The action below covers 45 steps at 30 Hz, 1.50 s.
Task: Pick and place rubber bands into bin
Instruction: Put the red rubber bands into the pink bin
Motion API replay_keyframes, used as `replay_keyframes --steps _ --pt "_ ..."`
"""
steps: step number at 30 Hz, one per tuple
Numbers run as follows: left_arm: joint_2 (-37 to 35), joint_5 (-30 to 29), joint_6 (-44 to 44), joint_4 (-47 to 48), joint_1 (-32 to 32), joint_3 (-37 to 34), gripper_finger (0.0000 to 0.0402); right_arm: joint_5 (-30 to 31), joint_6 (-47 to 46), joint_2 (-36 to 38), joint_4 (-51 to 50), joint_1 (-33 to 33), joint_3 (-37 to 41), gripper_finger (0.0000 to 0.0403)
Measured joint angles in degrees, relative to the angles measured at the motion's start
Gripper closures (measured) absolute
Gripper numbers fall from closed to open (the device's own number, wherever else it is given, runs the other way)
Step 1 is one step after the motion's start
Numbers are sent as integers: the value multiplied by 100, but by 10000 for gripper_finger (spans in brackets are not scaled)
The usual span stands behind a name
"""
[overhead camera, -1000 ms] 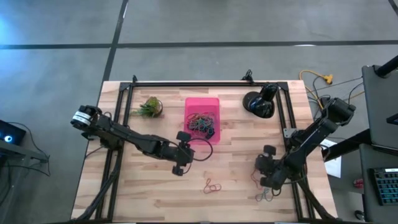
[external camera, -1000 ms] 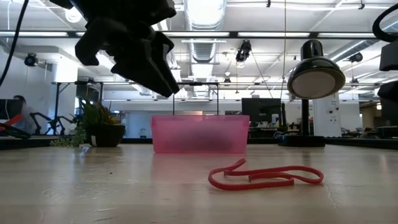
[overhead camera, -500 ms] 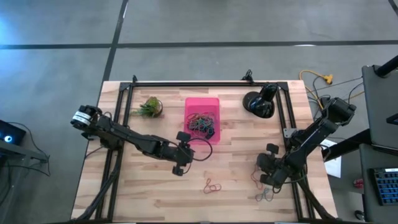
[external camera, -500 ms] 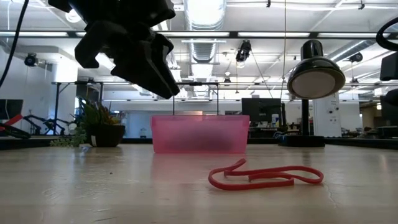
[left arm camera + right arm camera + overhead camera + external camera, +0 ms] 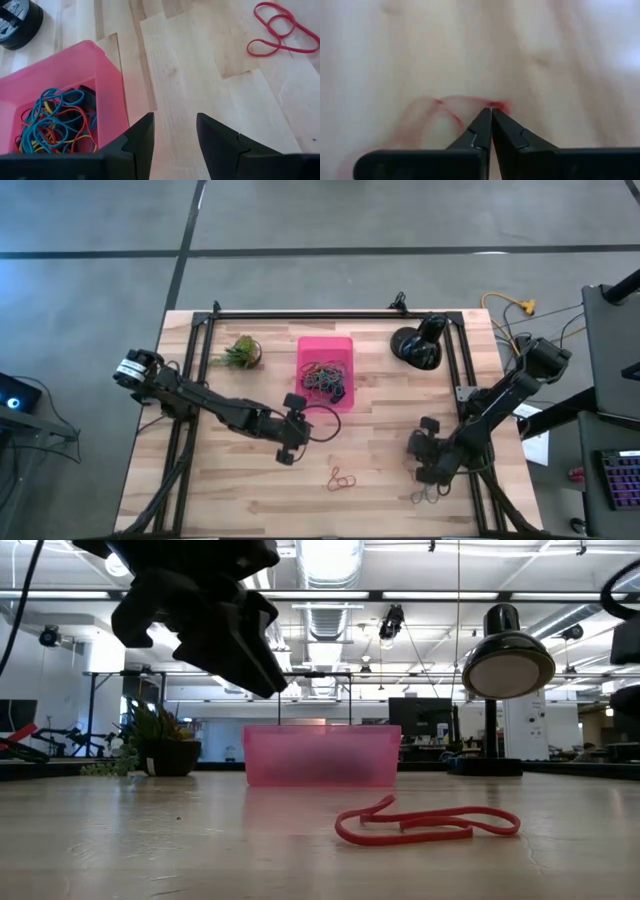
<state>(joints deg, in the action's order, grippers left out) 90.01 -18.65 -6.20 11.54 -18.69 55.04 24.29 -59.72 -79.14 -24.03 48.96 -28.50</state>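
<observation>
The pink bin (image 5: 325,346) stands near the table's far side and holds a tangle of coloured rubber bands (image 5: 325,378) (image 5: 52,122). A loose red rubber band (image 5: 342,478) (image 5: 430,824) (image 5: 276,31) lies flat on the wood near the near edge. My left gripper (image 5: 290,438) (image 5: 175,120) hovers open above the table beside the bin's near corner, touching nothing. My right gripper (image 5: 420,457) (image 5: 491,111) is low over the table's right part, shut on another red rubber band (image 5: 447,107). Greyish bands (image 5: 428,496) lie nearer the near edge. My right gripper pinches a strand of the red rubber band (image 5: 495,104) at the very tips of its two shut fingers, coming from above. The rest of the loop (image 5: 437,101) spreads out beyond the fingers. Whether it is lifted off the wood, I cannot tell.
A small green plant (image 5: 240,352) stands left of the bin and a black lamp (image 5: 418,345) (image 5: 508,660) right of it. A black frame (image 5: 330,315) runs along the table's far side and down both sides. Bare wood lies between the two grippers.
My right gripper has shifted a little toward the table's left, staying low. The loose red band and the bin have kept their places.
</observation>
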Motion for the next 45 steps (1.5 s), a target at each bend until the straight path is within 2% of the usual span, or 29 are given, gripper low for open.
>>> replay_keyframes --steps 3,11,15,17,22,27,34,45 --pt "-18 0 0 20 -39 0 269 205 581 14 198 0 -176 395" --pt "-198 -1 1 94 -205 -19 269 1275 2265 5 476 -1 -794 395" --pt "-259 0 0 103 -301 -32 269 1428 2678 8 473 -44 -1050 395" --pt "-284 2 0 98 -330 -58 269 1177 2461 12 321 -105 -1118 395" --pt "-286 -2 0 107 -349 -107 269 -33 916 14 -385 -257 -1096 394" --pt "-286 -3 0 102 -348 -107 269 -191 544 -83 -409 -254 -1026 379" --pt "-286 -4 -2 100 -348 -107 269 -203 568 -515 -382 -290 -1026 314" --pt "-286 -4 -1 99 -348 -109 269 -832 -34 -908 -237 -285 -1043 226"
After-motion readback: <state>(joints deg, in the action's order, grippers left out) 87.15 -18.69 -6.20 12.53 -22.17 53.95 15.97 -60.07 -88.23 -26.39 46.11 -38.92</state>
